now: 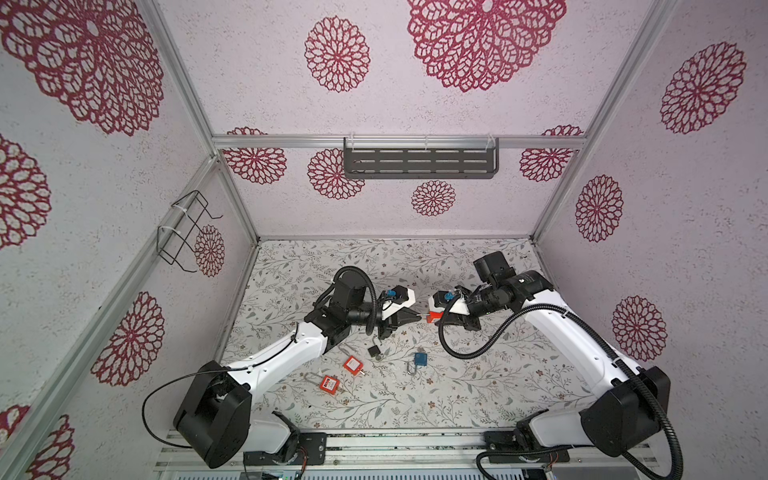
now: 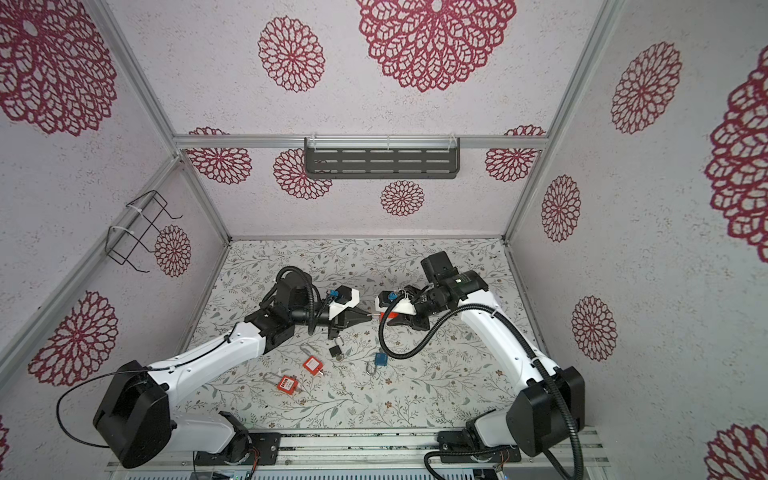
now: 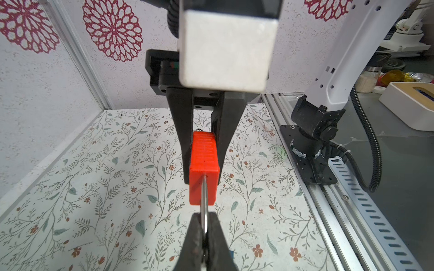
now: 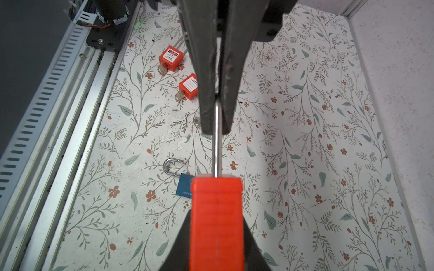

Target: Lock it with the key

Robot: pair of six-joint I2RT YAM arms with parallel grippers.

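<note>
Rosette-patterned walls [image 1: 374, 212], leafy floral floor [image 1: 478, 395].

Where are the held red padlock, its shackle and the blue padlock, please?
Held red padlock [image 4: 216, 223]: right wrist view, middle of body.
Shackle [image 4: 216, 152]: right wrist view, bare stretch next to body.
Blue padlock [image 1: 420, 360]: a top view, its body.

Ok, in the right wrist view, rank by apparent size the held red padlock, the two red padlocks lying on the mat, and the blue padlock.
1. held red padlock, largest, but nearest the camera.
2. Tied: red padlock by the rail, other red padlock and blue padlock look alike; the last two are partly hidden.
</note>
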